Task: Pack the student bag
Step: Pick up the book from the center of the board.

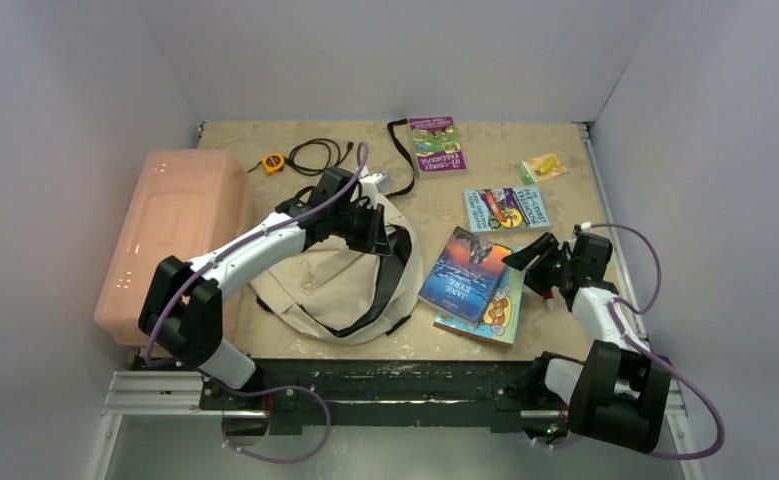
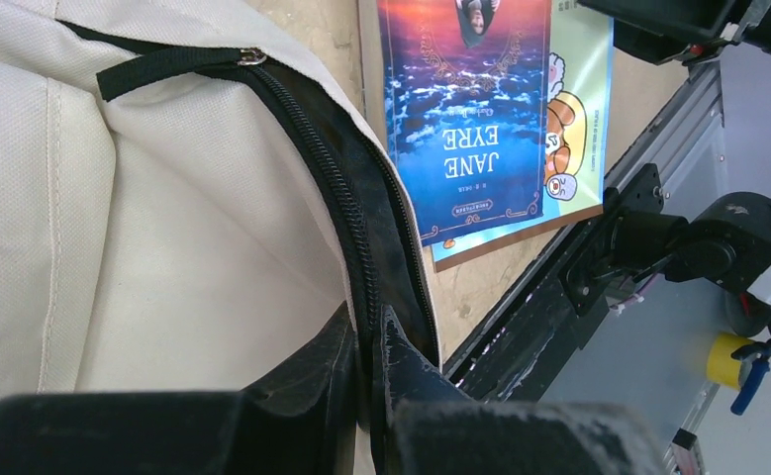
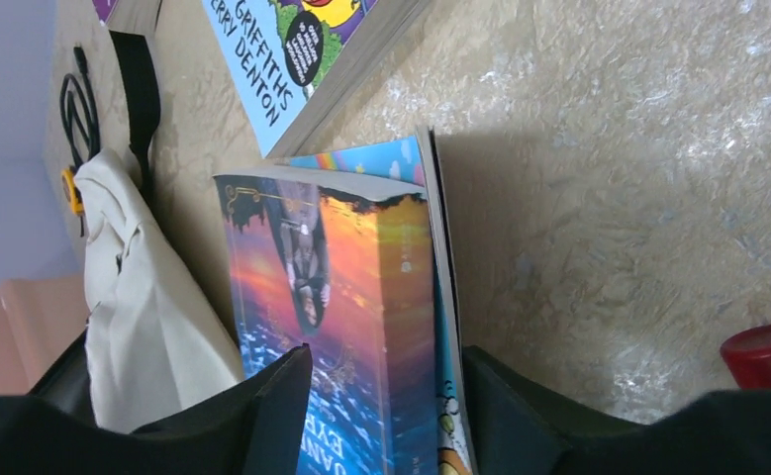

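Observation:
The student bag, cream canvas with black zipper trim, lies slumped at the near middle of the table. My left gripper is shut on its zipper edge, and the left wrist view shows the fingertips pinching the black trim of the bag. Right of the bag a blue and orange Jane Eyre book lies on a thin cartoon book. My right gripper is open and straddles the right edge of both books; one finger is over the cover, the other beside the thin book.
A large pink bin stands at the left. At the back lie a purple book, a light-blue book, a yellow tape measure, a black cable and a small yellow packet. A red cap sits by my right gripper.

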Robot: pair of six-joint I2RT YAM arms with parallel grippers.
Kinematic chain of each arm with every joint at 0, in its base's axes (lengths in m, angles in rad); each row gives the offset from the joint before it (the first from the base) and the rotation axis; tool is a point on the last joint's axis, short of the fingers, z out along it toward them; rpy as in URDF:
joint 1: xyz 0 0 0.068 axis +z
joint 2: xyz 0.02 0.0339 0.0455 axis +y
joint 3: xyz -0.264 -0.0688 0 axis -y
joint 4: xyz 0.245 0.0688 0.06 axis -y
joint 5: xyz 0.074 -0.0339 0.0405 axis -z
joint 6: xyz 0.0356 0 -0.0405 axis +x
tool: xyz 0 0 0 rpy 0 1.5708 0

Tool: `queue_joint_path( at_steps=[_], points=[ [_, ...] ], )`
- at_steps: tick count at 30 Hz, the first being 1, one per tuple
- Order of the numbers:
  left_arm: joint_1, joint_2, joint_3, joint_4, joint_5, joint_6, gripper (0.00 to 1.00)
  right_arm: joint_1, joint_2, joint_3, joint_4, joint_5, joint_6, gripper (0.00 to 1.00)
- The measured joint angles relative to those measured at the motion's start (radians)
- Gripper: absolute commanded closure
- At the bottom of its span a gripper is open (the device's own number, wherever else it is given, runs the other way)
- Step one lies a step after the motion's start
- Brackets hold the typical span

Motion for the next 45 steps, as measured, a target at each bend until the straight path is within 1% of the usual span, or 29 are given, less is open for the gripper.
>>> queue_joint_path(
  at_steps=[3, 5, 8, 11, 16, 17, 20, 22, 23, 25, 26, 28, 30, 31, 34, 37, 40, 43, 45],
  points=[
    [0.0, 0.002, 0.0, 0.0, 0.005, 0.0, 1.0, -0.001, 0.003, -0.039, 0.058, -0.002, 0.0, 0.81],
    [0.0, 0.002, 0.0, 0.0, 0.008, 0.0, 1.0, -0.001, 0.002, -0.048, 0.071, 0.0, -0.002, 1.0],
    [0.0, 0.002, 0.0, 0.0, 0.01, 0.0, 1.0, 0.0, -0.014, -0.043, 0.061, 0.016, -0.017, 1.0],
    [0.0, 0.002, 0.0, 0.0, 0.01, 0.0, 1.0, 0.004, -0.043, 0.006, -0.033, 0.1, -0.037, 1.0],
    [0.0, 0.004, 0.002, -0.001, 0.01, -0.001, 1.0, 0.011, -0.106, 0.173, -0.23, 0.377, -0.075, 1.0],
    [0.0, 0.007, 0.005, -0.004, 0.01, -0.003, 0.97, 0.011, -0.121, 0.211, -0.259, 0.424, -0.085, 1.0],
    [0.0, 0.024, 0.023, -0.019, 0.009, -0.011, 0.76, 0.016, -0.151, 0.329, -0.316, 0.519, -0.115, 1.0],
    [0.0, 0.035, 0.032, -0.024, 0.01, -0.018, 0.65, 0.037, -0.162, 0.411, -0.334, 0.559, -0.13, 1.0],
    [0.0, 0.038, 0.034, -0.024, 0.01, -0.019, 0.61, 0.055, -0.164, 0.448, -0.336, 0.569, -0.133, 1.0],
    [0.0, 0.038, 0.034, -0.029, 0.01, -0.018, 0.58, 0.094, -0.167, 0.509, -0.338, 0.566, -0.138, 1.0],
    [0.0, 0.037, 0.034, -0.028, 0.01, -0.018, 0.56, 0.113, -0.163, 0.54, -0.344, 0.548, -0.141, 1.0],
    [0.0, 0.036, 0.034, -0.027, 0.011, -0.017, 0.44, 0.138, -0.145, 0.597, -0.345, 0.477, -0.142, 1.0],
    [0.0, 0.027, 0.034, -0.022, 0.015, -0.011, 0.25, 0.147, -0.117, 0.63, -0.322, 0.354, -0.138, 1.0],
    [0.0, 0.013, 0.033, -0.015, 0.019, -0.007, 0.18, 0.152, -0.101, 0.634, -0.301, 0.282, -0.131, 1.0],
    [0.005, -0.062, 0.003, 0.036, 0.031, 0.002, 0.08, 0.166, -0.058, 0.627, -0.239, 0.087, -0.085, 1.0],
    [0.034, -0.178, -0.054, 0.119, 0.064, -0.016, 0.06, 0.194, -0.035, 0.617, -0.174, -0.07, -0.024, 1.0],
    [0.103, -0.257, -0.117, 0.283, 0.129, -0.094, 0.06, 0.238, -0.028, 0.616, -0.087, -0.211, 0.047, 1.0],
    [0.184, -0.264, -0.181, 0.512, 0.215, -0.229, 0.06, 0.288, -0.029, 0.616, 0.016, -0.315, 0.129, 1.0],
    [0.208, -0.251, -0.217, 0.627, 0.258, -0.309, 0.06, 0.317, -0.029, 0.613, 0.084, -0.37, 0.187, 1.0]
  ],
)
